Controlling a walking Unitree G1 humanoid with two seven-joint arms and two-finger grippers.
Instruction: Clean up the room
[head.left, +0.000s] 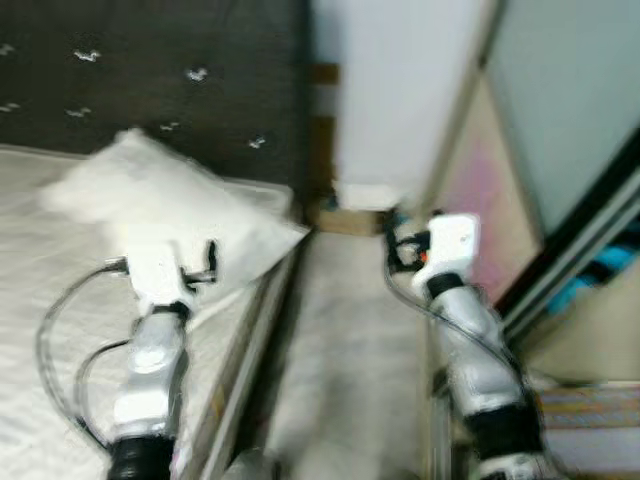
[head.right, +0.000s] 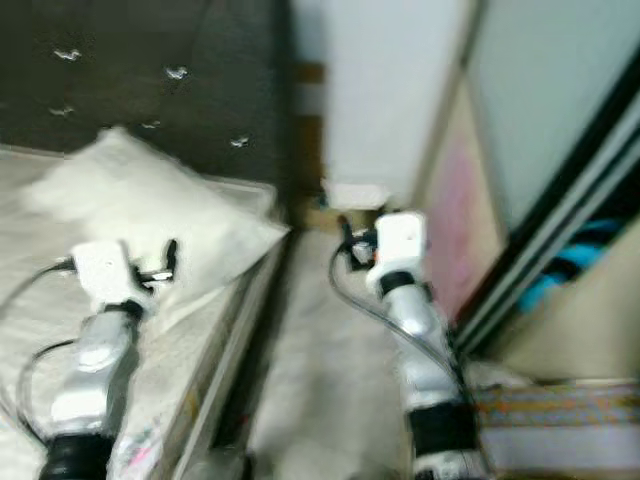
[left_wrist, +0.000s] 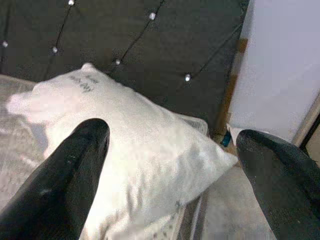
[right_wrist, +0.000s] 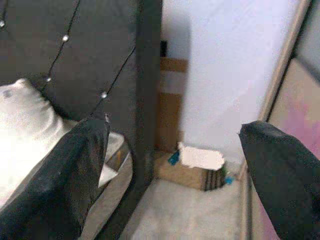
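A white pillow (head.left: 170, 215) lies on the bed (head.left: 40, 300) against the dark tufted headboard (head.left: 150, 80), one corner hanging over the bed's right edge. My left gripper (head.left: 205, 262) hovers just in front of the pillow (left_wrist: 140, 165), open with nothing between its fingers (left_wrist: 70, 175). My right gripper (head.left: 400, 240) is held over the narrow floor strip (head.left: 350, 350) beside the bed, open and empty, pointing at a cardboard box (right_wrist: 187, 172) with white paper (right_wrist: 200, 157) on it at the foot of the wall.
The floor strip runs between the bed frame (head.left: 250, 350) and a sliding wardrobe door (head.left: 560, 150) on the right. A white wall (head.left: 400, 90) closes the far end. Blue items (head.left: 600, 270) show inside the wardrobe. A striped cloth (head.left: 590, 410) lies at the lower right.
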